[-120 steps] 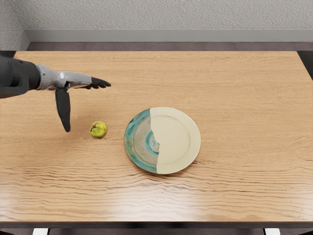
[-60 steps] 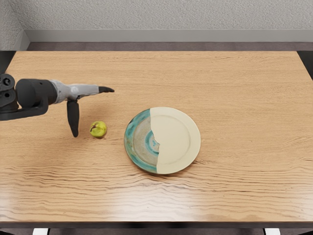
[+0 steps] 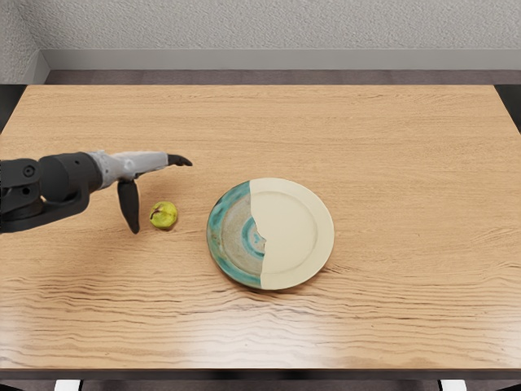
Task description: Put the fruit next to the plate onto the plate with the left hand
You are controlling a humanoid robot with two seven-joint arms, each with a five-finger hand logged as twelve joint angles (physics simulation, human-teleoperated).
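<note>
Bare desk gives the round fruit no stop, so the left hand, spread wide and seemingly just beside it, may knock it rolling.

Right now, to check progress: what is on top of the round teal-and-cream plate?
Nothing lies on the round teal-and-cream plate; its whole face shows. The small green fruit sits on the wooden table beside it, near the open left hand.

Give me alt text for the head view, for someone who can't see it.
The robot's left hand, fingers spread and holding nothing, hovers just left of a small green fruit. The fruit lies on a wooden table, a little left of an empty teal-and-cream plate.
</note>
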